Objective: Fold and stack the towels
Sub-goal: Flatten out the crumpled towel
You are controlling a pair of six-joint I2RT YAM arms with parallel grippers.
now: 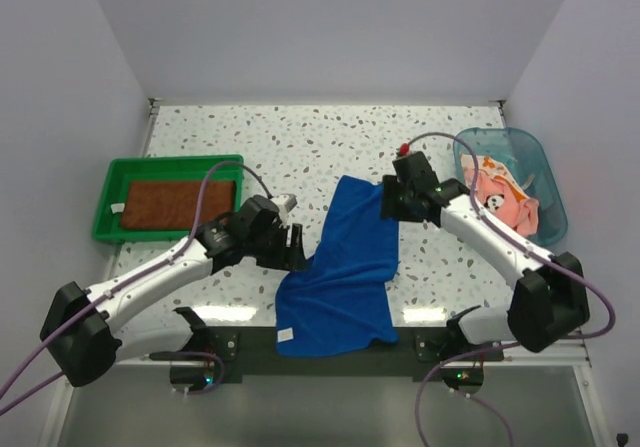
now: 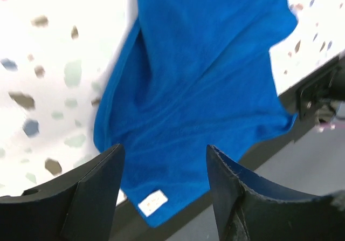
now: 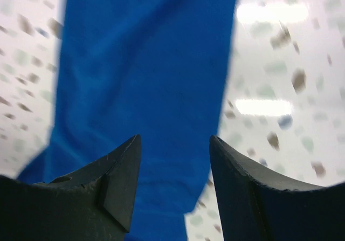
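Reaching inward over blue towel (image 1: 345, 267) | left tool (image 1: 297, 248) apart | right tool (image 1: 389, 206) apart

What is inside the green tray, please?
A rust-brown towel lies flat inside the green tray, filling most of its floor. Whether anything lies under the towel cannot be seen.

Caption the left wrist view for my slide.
Open left pincer above the rumpled blue towel, its white tag near the speckled table edge.

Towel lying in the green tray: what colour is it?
Rust-brown towel, clearest in the top external view.
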